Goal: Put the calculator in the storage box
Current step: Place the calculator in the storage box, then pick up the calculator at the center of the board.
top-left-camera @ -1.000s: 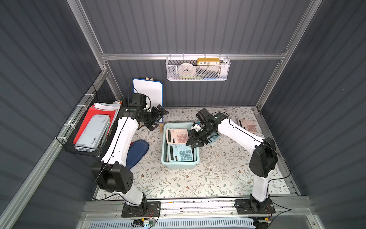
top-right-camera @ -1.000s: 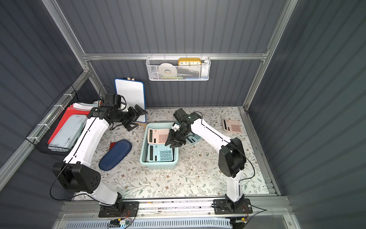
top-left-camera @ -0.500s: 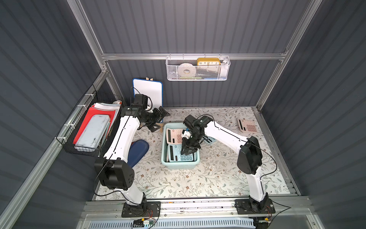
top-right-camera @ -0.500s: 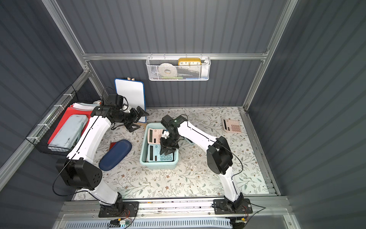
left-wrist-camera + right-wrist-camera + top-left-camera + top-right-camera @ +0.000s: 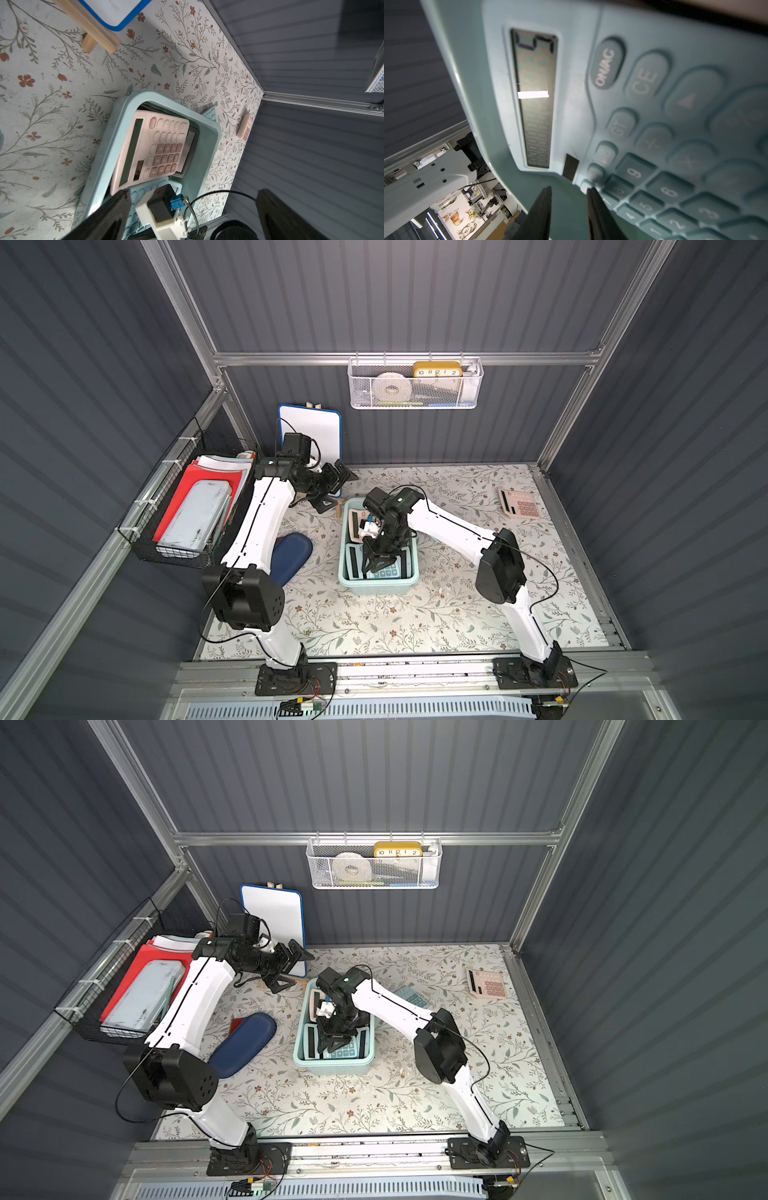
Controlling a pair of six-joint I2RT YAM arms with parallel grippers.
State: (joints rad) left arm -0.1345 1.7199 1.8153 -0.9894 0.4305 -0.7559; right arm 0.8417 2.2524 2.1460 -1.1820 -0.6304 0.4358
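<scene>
the teal calculator (image 5: 643, 116) lay inside the storage box (image 5: 377, 588) at the centre of both top views, a pink calculator (image 5: 158, 149) just above it in frame. the right hand (image 5: 569, 188) hung over it, narrowly parted, gripping nothing visible. the left hand (image 5: 343, 490) stood wide by the whiteboard (image 5: 311, 427), upper left.

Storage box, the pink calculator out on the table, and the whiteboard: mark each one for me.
storage box (image 5: 376, 588): in a top view, on its near outer wall.
pink calculator on the table (image 5: 521, 507): in a top view, on its keypad.
whiteboard (image 5: 309, 427): in a top view, on its white face.
</scene>
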